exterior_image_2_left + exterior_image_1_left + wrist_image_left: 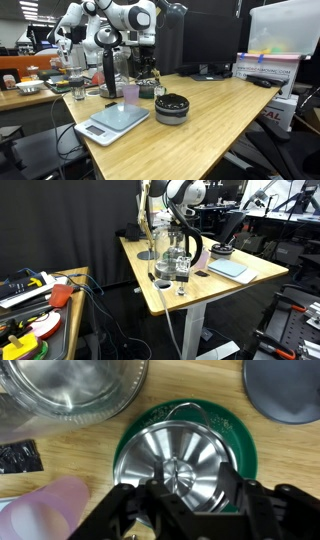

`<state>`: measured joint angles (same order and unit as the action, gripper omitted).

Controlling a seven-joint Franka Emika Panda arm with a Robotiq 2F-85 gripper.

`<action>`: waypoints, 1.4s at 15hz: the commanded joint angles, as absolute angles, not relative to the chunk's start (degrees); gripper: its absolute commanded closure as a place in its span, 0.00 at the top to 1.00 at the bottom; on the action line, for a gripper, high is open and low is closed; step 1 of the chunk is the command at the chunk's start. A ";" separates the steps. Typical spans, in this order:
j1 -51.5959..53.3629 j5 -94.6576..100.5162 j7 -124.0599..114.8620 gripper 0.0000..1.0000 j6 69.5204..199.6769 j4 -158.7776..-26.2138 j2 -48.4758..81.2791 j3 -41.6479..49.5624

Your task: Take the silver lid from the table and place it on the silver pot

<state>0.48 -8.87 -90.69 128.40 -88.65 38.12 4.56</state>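
In the wrist view the silver lid (185, 455) lies flat on the silver pot in a green round dish (240, 445) on the wooden table, its centre knob facing up. My gripper (195, 485) is just above the lid. It is open, with one finger on each side of the knob, and holds nothing. The clear glass pot (80, 390) stands close beside the lid, at the top left of this view. Both exterior views show the glass pot (172, 262) (120, 62) with its black curved handle. They also show the gripper (178, 238) (147, 75) lowered next to it.
A pale pink cup (50, 510) (131, 94) stands close to the lid. A dark round black-rimmed object (172, 107) (222, 250) and a grey-blue pad (112, 122) (230, 268) lie on the table. A small glass cup (182, 280) stands near the table's edge. A lamp stands behind.
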 commanded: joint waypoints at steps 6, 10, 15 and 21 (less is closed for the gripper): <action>1.01 -8.48 -86.10 1.00 134.64 -96.59 28.23 4.99; 0.86 -6.51 -87.89 1.00 139.03 -103.14 20.89 7.23; -0.36 -6.03 -87.75 1.00 137.18 -104.76 17.58 8.25; -0.06 -6.00 -87.96 1.00 138.03 -106.02 17.09 8.12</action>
<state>0.47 -6.18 -87.90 138.18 -106.13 17.10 8.63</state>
